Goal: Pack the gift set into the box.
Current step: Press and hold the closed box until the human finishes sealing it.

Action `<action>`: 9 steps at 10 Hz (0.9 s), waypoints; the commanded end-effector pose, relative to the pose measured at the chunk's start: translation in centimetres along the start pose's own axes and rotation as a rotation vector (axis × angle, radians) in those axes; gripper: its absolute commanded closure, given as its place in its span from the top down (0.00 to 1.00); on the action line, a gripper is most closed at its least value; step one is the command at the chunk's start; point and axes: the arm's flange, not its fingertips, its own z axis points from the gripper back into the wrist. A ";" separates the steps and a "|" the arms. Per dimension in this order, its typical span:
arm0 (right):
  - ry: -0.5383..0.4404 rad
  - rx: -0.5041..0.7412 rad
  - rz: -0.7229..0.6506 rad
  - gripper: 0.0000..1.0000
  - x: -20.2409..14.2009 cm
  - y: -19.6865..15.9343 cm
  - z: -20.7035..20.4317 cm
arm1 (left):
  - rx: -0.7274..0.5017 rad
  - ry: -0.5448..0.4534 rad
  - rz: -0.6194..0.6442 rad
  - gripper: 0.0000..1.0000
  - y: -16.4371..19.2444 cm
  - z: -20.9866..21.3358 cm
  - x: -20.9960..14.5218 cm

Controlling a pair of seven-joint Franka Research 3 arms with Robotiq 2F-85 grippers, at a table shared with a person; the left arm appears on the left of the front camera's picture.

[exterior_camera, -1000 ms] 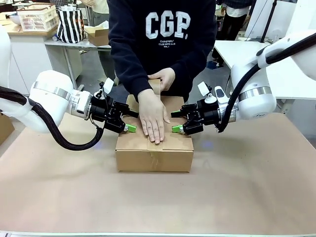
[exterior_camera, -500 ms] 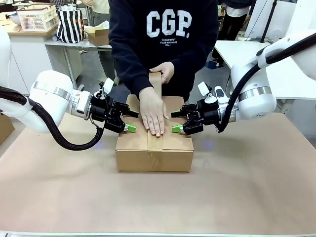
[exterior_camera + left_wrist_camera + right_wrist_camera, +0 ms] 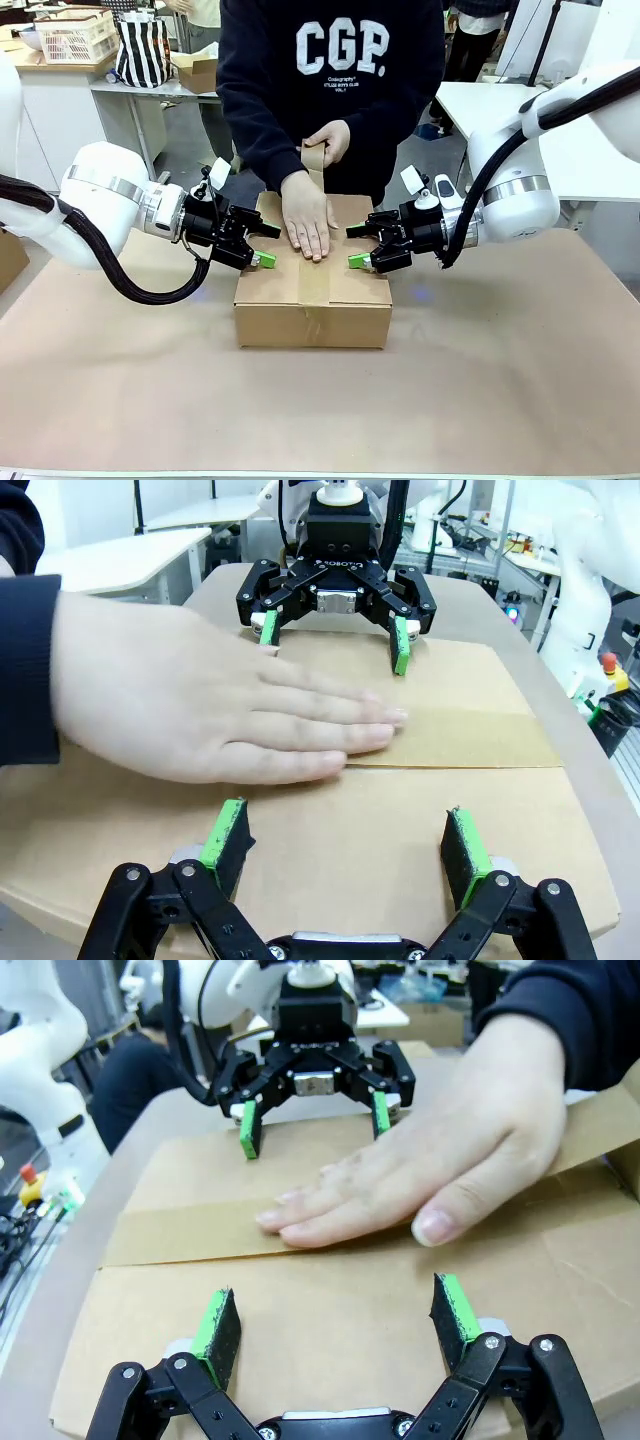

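Tabletop bears the box (image 3: 312,300) between left pincer (image 3: 262,245) and right pincer (image 3: 356,246).

Large white letters "CGP." stand across the chest of the person's dark sweatshirt (image 3: 330,60) at the far side of the table, with smaller white lines beneath (too small to read). The opposite gripper's body in each wrist view bears print, also illegible.

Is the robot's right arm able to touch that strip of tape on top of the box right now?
Probably not easily: the person's hand lies flat on the tape between the right gripper and left gripper, both open on the box top.
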 end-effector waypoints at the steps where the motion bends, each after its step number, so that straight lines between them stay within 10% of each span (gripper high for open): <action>1: 0.009 -0.005 -0.001 1.00 -0.2 0.0 0.0 | 0.007 0.009 -0.009 1.00 -0.3 -0.1 -0.5; 9: 0.009 -0.005 -0.001 1.00 -0.2 0.0 0.0 | 0.007 0.009 -0.009 1.00 -0.3 -0.1 -0.5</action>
